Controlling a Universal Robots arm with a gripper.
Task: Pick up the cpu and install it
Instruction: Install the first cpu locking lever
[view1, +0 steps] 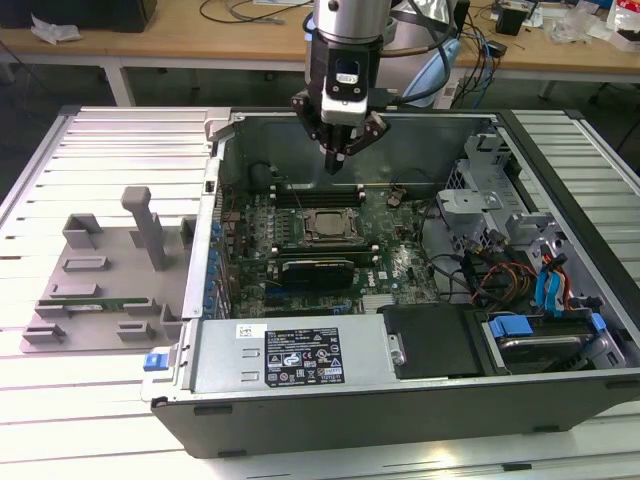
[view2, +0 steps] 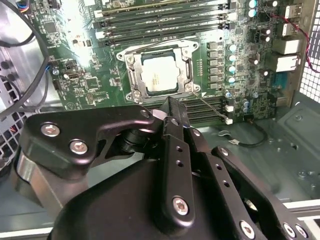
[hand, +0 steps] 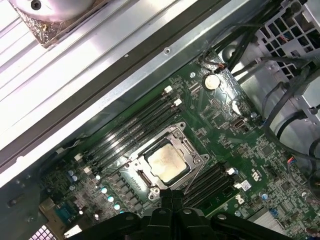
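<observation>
The small flat square cpu with a silver-grey metal top (hand: 166, 164) sat in the metal-framed socket (view2: 131, 75) on the green motherboard (hand: 260, 155), inside the open grey computer case (view1: 300, 410). The black gripper (view1: 335, 160) hung above the board near the socket, jaws pressed together, pinching nothing.

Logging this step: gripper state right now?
Gripper: shut, holding nothing; the square silver-topped cpu lies in its socket.
</observation>
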